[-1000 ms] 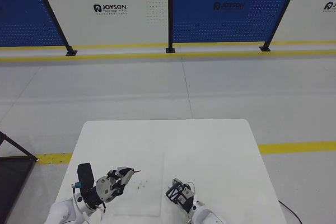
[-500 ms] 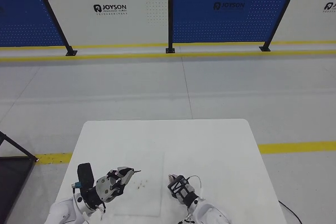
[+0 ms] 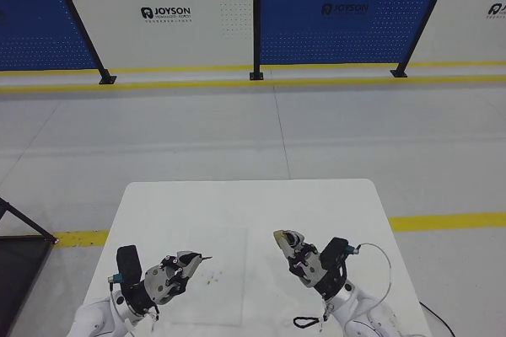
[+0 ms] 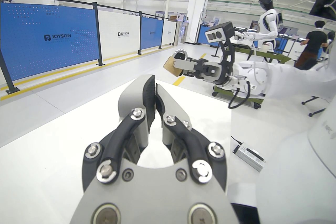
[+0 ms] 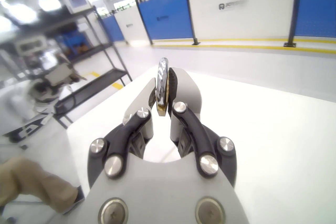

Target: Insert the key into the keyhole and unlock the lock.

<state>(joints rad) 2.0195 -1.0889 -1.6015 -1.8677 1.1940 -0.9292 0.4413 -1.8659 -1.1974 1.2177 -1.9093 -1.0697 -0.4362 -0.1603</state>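
The right tool [image 5: 164, 83] pinches the brass padlock [image 5: 162, 71] up above the white bench [image 3: 236, 202]. The left tool [image 3: 189, 260] is shut tight on the thin key [image 3: 206, 257]. The key's tip points across toward the padlock, well apart.

one table [image 3: 337, 211]. one lock [image 3: 280, 238], brass, with one silver shackle [image 5: 162, 67]. one key [image 3: 205, 258]. two grippers: one left gripper [image 3: 192, 259] and one right gripper [image 3: 287, 244], two jaws on each. beyond the table, two blue panels [image 3: 34, 34] and three black posts [image 3: 256, 42].
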